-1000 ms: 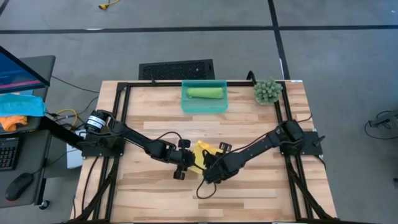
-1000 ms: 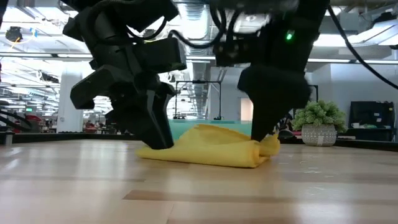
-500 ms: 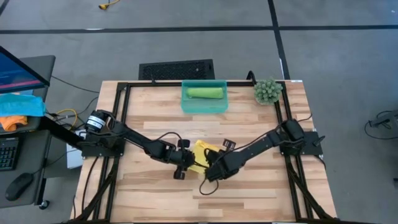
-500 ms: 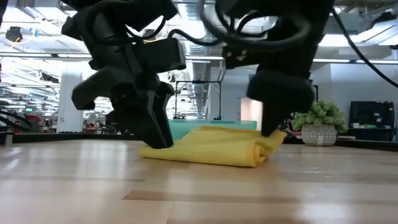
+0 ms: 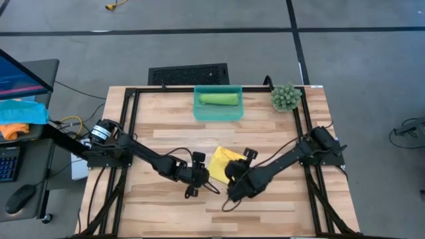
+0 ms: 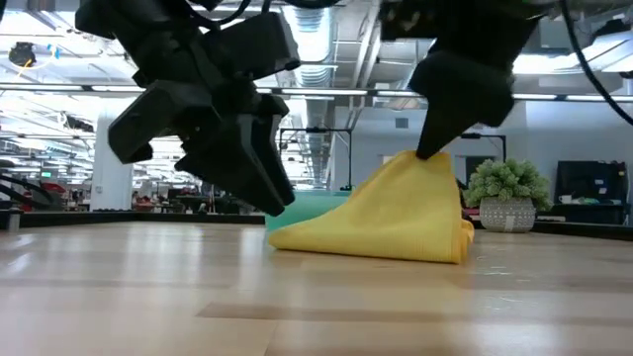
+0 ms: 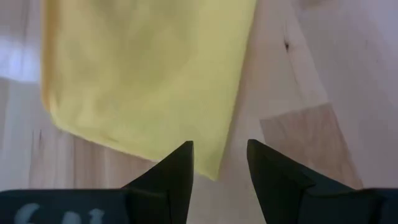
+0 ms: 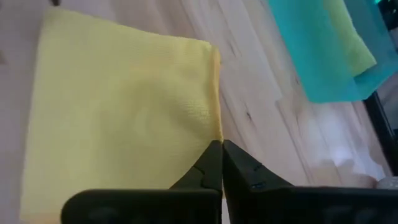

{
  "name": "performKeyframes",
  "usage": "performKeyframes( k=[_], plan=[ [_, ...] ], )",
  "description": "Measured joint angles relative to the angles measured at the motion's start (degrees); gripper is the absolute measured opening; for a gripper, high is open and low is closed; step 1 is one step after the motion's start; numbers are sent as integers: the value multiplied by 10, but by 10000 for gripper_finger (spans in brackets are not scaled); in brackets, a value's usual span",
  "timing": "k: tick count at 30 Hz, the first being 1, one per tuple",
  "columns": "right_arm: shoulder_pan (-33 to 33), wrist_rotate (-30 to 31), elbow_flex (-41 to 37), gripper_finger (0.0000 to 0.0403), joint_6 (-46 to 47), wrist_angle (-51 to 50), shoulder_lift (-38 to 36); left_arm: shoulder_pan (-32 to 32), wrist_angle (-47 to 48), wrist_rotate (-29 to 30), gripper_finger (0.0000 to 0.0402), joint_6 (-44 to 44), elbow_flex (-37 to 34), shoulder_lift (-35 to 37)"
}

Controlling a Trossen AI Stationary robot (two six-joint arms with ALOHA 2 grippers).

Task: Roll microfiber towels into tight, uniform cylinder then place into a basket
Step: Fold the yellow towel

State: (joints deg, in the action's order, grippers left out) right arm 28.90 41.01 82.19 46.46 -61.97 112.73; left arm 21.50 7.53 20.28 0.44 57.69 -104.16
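Yellow towel (image 5: 220, 160) is lying near the middle of the wooden table (image 5: 166, 126), on the near side of the teal basket (image 5: 218, 110) and well apart from it. One side of it is being lifted: in the low view the cloth (image 6: 396, 213) is rising from a flat edge on the wood up to a peak under the right gripper (image 6: 432, 150). That gripper (image 5: 234, 174) is sitting at the towel's edge facing the basket, and its fingers (image 8: 211, 168) are pinched together on the yellow cloth's corner (image 8: 124, 112), so it is holding the towel.

Left gripper (image 5: 201, 176) is hanging just beside the yellow towel, on the side toward the left arm's base. Its fingers (image 7: 180, 165) are standing a little apart, a narrow gap, with the towel's edge (image 7: 149, 81) lying just ahead of them; the towel's corner is showing between them. In the low view this gripper (image 6: 272, 188) is hovering just off the low end of the cloth, tips close to the wood; I cannot tell whether it is touching the cloth.

Light green towel (image 5: 219, 99) is lying rolled inside the basket, along its far wall. Basket is sitting at the table's far edge. Small potted plant (image 5: 285, 97) is standing beside the basket, toward the right arm's side. Black grille panel (image 5: 188, 73) is lying on the floor just beyond the basket. Blue cloth (image 5: 23, 110) and orange cloth (image 5: 12, 130) are resting on a side desk, well away from the basket.
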Motion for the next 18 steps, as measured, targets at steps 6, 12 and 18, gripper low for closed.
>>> performKeyframes(
  k=[6,12,18],
  plan=[
    [-37,-53,1,15,-20,7,27,-6,-31,-2,143,37,0,0],
    [-51,-82,3,25,-23,24,44,-36,-61,-63,143,65,0,0],
    [-61,-82,-1,54,-14,27,64,-57,-65,-87,136,65,-4,0]
  ],
)
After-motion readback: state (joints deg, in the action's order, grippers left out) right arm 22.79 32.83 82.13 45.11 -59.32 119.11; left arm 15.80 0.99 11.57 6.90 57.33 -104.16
